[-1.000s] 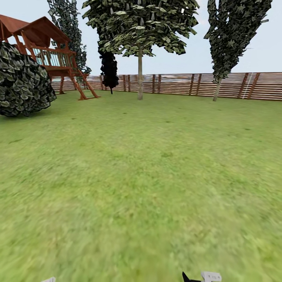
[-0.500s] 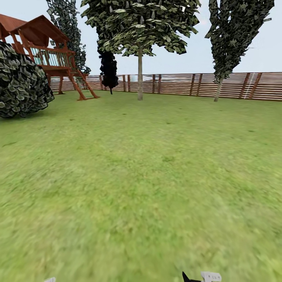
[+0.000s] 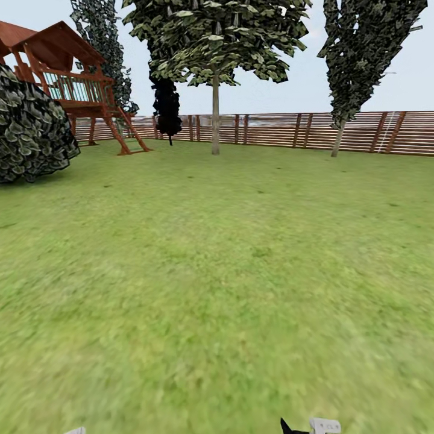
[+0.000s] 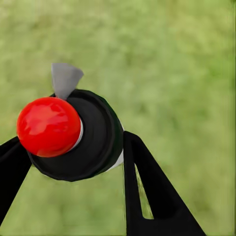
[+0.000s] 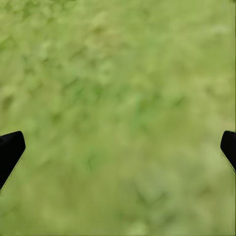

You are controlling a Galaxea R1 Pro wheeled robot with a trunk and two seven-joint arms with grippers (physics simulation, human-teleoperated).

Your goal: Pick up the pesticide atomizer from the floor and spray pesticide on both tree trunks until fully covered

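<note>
We see the pesticide atomizer (image 4: 73, 135) end-on in the left wrist view: a red round cap on a black round body, with a grey wedge, likely the nozzle or trigger, jutting from the rim. Its long axis runs roughly along the camera's line of sight, cap end toward the lens; we cannot tell which way the spray outlet faces. The left gripper (image 4: 73, 157) has its black fingers closed against either side of the body, over blurred grass. The right gripper (image 5: 118, 147) is spread wide, holding nothing, fingertips at opposite edges of its view above the lawn (image 3: 229, 271). In the head view, a leafy tree (image 3: 215, 42) with a thin pale trunk (image 3: 215, 114) stands near the slatted fence (image 3: 361, 129). A round bush (image 3: 30, 132) and a wooden playhouse (image 3: 66, 72) sit far left.
</note>
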